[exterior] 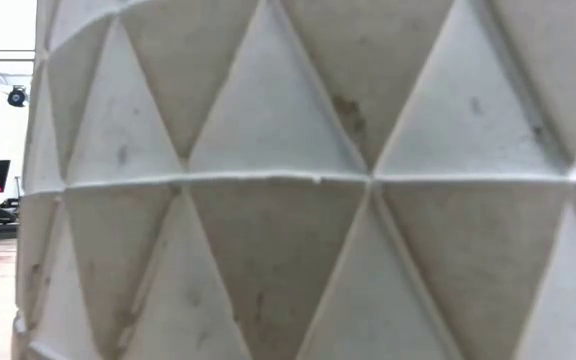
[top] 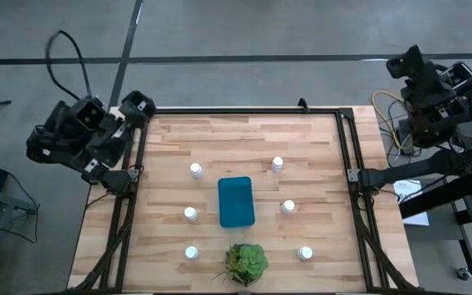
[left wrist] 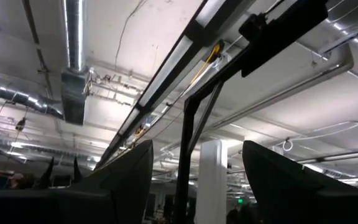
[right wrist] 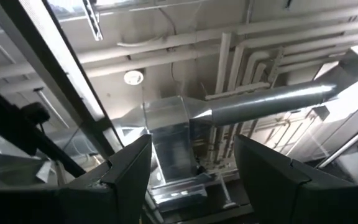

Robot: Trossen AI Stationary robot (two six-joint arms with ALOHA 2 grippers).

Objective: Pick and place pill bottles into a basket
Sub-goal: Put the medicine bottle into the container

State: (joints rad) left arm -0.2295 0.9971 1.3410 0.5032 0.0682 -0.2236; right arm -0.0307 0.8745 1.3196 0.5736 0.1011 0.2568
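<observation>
Several small white pill bottles stand upright on the wooden table, among them one at the far left (top: pixel 196 170), one at the far right (top: pixel 278 164) and one at the near right (top: pixel 305 253). The teal basket (top: pixel 236 201) sits between them at the table's middle. My left arm (top: pixel 84 135) is folded up beyond the table's far left corner. My right arm (top: pixel 428 86) is raised beyond the right edge. Both wrist views look up at the ceiling. My left gripper (left wrist: pixel 197 144) and right gripper (right wrist: pixel 193 138) are open, with nothing between the fingers.
A leafy green plant (top: pixel 246 262) stands at the near edge in front of the basket. Its white faceted pot (exterior: pixel 288 180) fills the low view. A black frame (top: pixel 347 156) runs along the table's sides. Cables and gear lie beyond the right edge.
</observation>
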